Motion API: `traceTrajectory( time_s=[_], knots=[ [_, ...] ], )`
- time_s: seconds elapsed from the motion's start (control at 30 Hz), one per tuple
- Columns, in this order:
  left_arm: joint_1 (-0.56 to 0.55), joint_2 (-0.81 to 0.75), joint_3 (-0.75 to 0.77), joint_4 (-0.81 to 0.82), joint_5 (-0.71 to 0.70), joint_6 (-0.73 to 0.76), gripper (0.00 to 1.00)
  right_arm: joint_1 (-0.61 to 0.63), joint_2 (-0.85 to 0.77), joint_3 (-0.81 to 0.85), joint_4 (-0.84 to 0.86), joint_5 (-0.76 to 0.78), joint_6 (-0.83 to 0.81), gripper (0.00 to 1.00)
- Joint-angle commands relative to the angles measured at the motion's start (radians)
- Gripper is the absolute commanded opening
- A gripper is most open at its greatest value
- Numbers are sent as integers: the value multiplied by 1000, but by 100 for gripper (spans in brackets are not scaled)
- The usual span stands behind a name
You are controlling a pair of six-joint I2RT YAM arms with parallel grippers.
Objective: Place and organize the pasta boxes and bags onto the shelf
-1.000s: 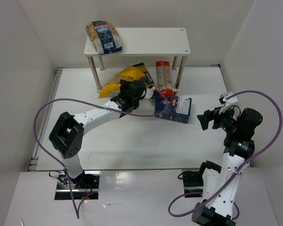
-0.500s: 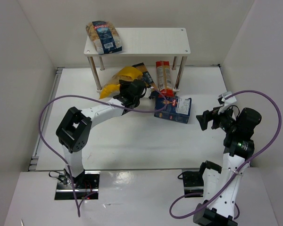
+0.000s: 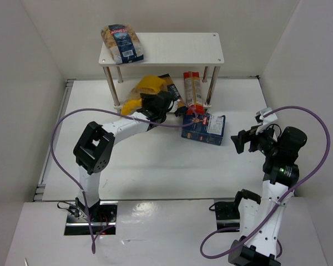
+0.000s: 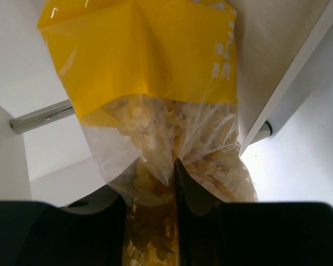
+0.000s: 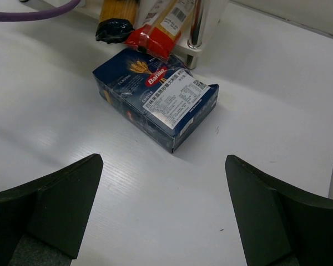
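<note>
Left end effector (image 4: pixel 150 185) pinches the yellow bag (image 4: pixel 139 55), which extends ahead toward the shelf (image 3: pixel 177 49).

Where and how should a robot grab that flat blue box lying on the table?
Probably across its long thin sides, coming straight down from above: the dark-blue box lies flat with its broad face up. Grip toward its near end, since the red-orange pack meets the far edge.
</note>
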Motion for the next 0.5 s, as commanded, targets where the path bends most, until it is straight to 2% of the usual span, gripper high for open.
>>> traceTrajectory(
  time_s=[0.0, 0.47],
  knots=[
    [6, 12, 88, 15, -56, -25, 0, 16, 1, 30, -5, 7, -13, 100],
    [6, 84, 160, -71, -19, -81, 1, 16, 10, 39, -5, 26, -22, 100]
  ],
)
